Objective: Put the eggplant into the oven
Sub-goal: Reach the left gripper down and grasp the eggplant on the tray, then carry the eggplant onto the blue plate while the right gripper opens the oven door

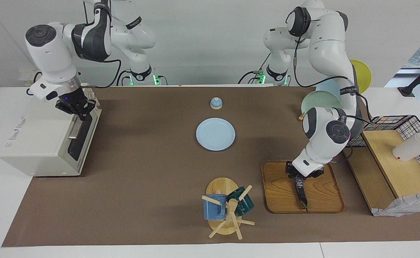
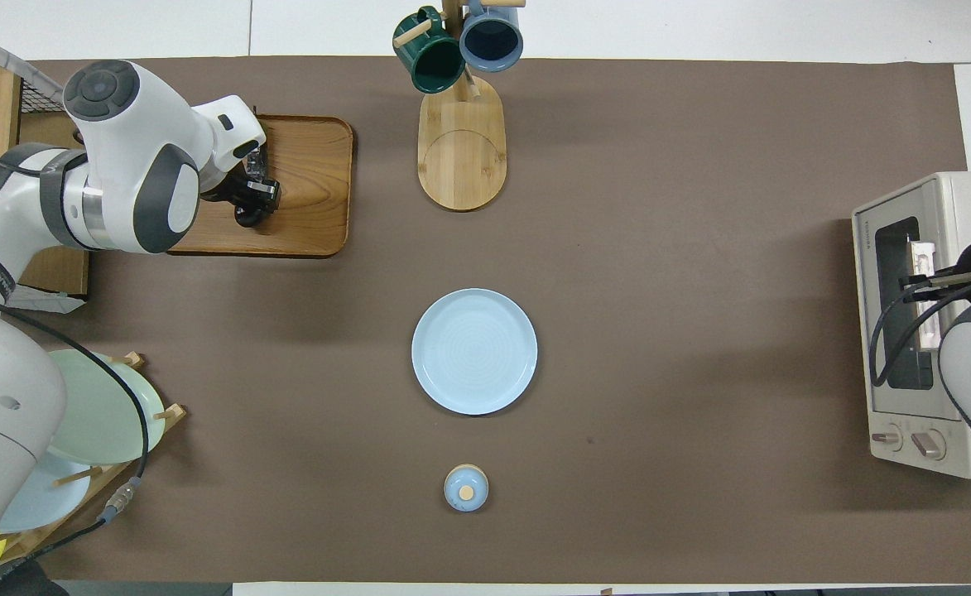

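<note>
The dark eggplant (image 1: 302, 195) lies on the wooden tray (image 1: 324, 193) toward the left arm's end of the table, its green stem tip pointing away from the robots. My left gripper (image 1: 297, 178) is down on the eggplant's end nearest the robots. In the overhead view the left gripper (image 2: 252, 197) covers most of the eggplant. The white oven (image 1: 41, 143) stands at the right arm's end, and its glass door (image 2: 899, 314) looks closed. My right gripper (image 1: 79, 110) is near the middle of the door's bar handle (image 1: 74, 130).
A blue plate (image 1: 215, 134) lies mid-table, with a small lidded blue pot (image 1: 216, 103) nearer the robots. A mug tree (image 1: 226, 206) with two mugs stands beside the tray. A plate rack (image 1: 320, 102), a wire basket (image 1: 410, 123) and a board (image 1: 399, 161) lie at the left arm's end.
</note>
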`<move>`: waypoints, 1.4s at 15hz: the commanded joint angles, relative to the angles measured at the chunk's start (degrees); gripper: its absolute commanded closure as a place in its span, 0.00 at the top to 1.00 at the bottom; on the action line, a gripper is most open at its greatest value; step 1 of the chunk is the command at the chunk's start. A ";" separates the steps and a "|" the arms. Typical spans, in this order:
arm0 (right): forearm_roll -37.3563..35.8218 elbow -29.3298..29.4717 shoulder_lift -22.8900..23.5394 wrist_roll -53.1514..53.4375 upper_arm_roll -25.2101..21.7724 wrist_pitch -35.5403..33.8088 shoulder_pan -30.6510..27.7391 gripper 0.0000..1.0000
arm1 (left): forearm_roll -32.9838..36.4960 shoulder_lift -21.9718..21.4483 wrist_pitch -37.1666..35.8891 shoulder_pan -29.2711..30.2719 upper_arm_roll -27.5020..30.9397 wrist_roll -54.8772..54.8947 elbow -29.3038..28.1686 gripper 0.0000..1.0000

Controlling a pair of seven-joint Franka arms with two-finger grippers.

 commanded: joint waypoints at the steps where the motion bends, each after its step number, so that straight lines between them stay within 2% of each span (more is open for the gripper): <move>1: -1.41 -0.89 0.71 -0.96 0.67 1.99 -1.49 0.00 | 0.71 -0.69 -1.57 -0.70 0.44 0.10 -0.19 0.00; 5: -1.50 -0.98 0.88 -4.22 0.67 2.08 -2.28 0.00 | 0.45 -2.79 -3.06 -0.62 0.44 -0.52 -0.19 0.00; 8: -2.11 -0.98 1.41 -4.83 0.67 2.26 -2.72 0.00 | 0.01 -7.71 -8.85 -0.70 0.35 -0.78 -0.89 0.00; 11: -2.47 -1.15 1.67 -4.84 0.67 2.34 -2.72 0.00 | -4.12 -13.59 -15.53 -2.10 0.35 -4.11 -1.68 0.00; 14: -2.47 -1.33 1.76 -4.57 0.76 2.26 -2.64 0.00 | -7.79 -20.97 -16.61 -6.22 0.35 -11.12 -8.60 0.00; 18: -2.38 -2.12 1.76 -4.57 0.76 3.13 -2.63 0.00 | -10.53 -27.31 -16.25 -13.43 0.26 -18.17 -15.46 0.00; 21: -1.50 -2.73 1.76 -4.13 0.93 3.22 -1.15 0.00 | -12.38 -29.78 -9.52 -20.37 0.35 -24.57 -21.34 0.00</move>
